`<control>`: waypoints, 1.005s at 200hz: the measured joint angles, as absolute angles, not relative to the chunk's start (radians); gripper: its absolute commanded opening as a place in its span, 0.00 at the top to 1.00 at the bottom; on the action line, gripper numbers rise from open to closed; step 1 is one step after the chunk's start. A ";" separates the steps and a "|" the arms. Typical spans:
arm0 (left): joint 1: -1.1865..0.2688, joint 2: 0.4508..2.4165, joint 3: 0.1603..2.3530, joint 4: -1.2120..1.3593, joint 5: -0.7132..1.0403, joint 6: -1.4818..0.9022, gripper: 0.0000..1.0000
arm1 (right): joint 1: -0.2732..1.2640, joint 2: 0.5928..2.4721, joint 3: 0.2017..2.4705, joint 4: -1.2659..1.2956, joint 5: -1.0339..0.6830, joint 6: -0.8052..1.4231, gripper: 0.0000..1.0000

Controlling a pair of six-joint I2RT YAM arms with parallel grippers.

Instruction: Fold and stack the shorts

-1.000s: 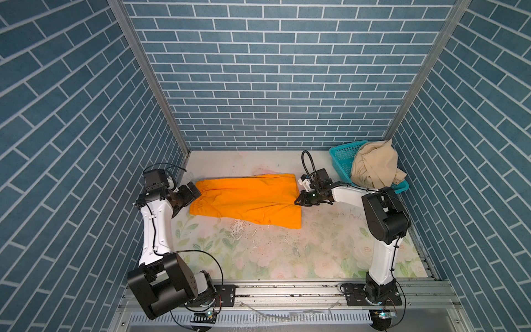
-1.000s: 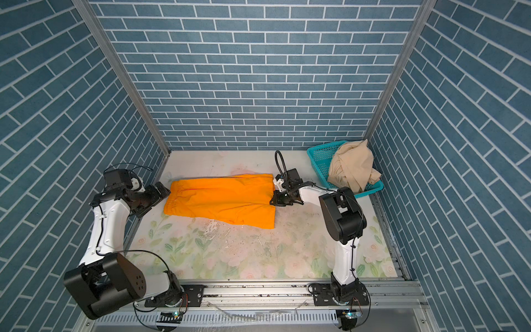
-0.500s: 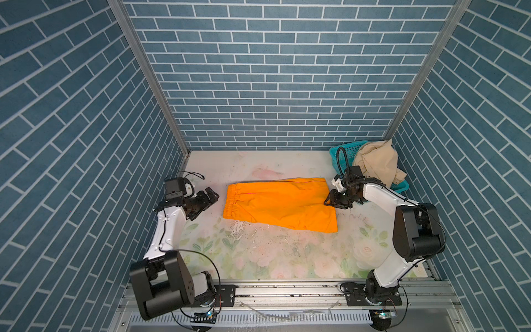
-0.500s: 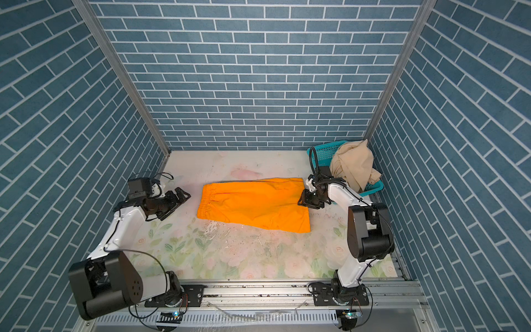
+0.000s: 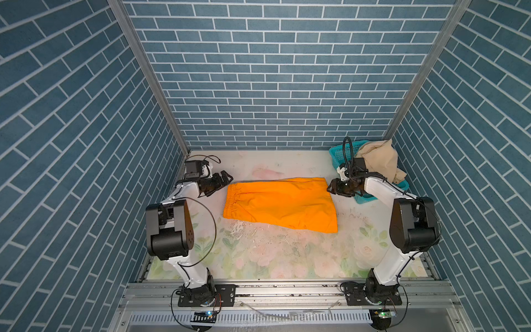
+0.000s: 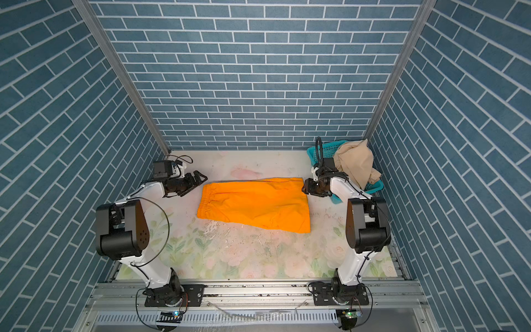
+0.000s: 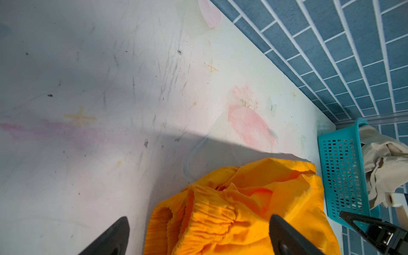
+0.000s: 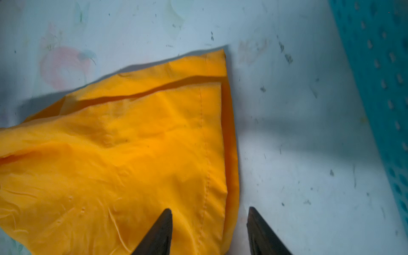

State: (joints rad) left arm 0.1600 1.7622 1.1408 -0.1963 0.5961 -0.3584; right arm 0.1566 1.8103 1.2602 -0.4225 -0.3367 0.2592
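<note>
So, both claws are empty right now. The left claw (image 5: 227, 180) is spread wide open, just beside the gathered waistband end of the bright orange cloth shorts (image 5: 280, 202). In the left wrist view the waistband bunches up right between its jaws, but nothing's pinched. The right claw (image 5: 330, 188) is at the opposite end, by the far hem corner, jaws apart too. In the right wrist view its tips straddle the stitched hem edge while the cloth lies flat under them, so I'd call that open, not gripping.

The orange pair lies spread out in the middle of the flower-printed bench (image 5: 287, 253), waistband toward the left arm, hems toward the right. You can see two layers at the hem, so my guess is it's folded once, leg over leg. Pretty flat, a few wrinkles.

The pale beige cloth shorts (image 5: 379, 161) are a crumpled heap hanging out of the teal perforated plastic basket (image 5: 339, 152) in the far right corner, not folded at all.

Progress-wise, maybe a third in? Orange probably wants one more fold, waistband to hem. Then the beige pair needs pulling out, flattening, folding and setting on top. No stack yet.
</note>
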 measured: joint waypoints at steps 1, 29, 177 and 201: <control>0.160 1.763 1.141 -0.196 0.597 -0.358 0.00 | 0.157 1.813 1.262 -0.420 -0.337 0.259 0.43; 0.140 1.800 1.141 -0.196 0.604 -0.352 0.00 | 0.157 1.897 1.308 -0.377 -0.353 0.253 0.43; 0.047 1.869 1.229 -0.278 0.623 -0.343 0.76 | 0.157 2.051 1.385 -0.305 -0.403 0.229 1.00; 0.046 1.864 1.264 -0.319 0.612 -0.336 0.85 | 0.157 2.030 1.384 -0.307 -0.402 0.226 1.00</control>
